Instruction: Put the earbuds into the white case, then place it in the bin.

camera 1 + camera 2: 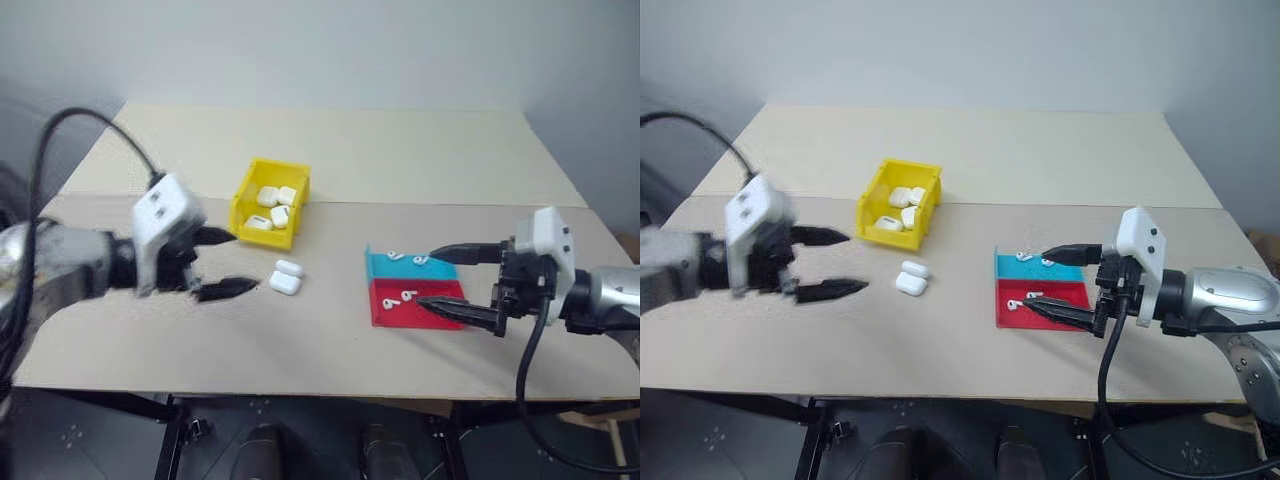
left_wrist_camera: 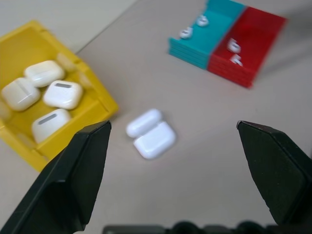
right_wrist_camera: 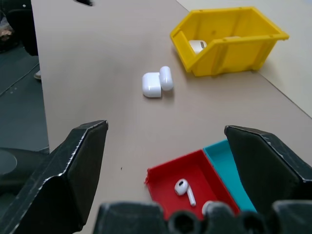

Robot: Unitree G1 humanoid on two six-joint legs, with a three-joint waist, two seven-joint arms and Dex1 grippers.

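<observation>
We had the open white case [image 1: 286,277] sitting just by the bin [image 1: 268,203], both grippers' fingers spread and empty, so grabbing the case seemed next.

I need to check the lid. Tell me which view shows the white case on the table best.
Left wrist view: the white case lies open, close and central. The eye views show it small beside the bin; the right wrist view shows it farther off.

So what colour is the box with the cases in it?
The bin is bright yellow, clearest in the left wrist view.
</observation>
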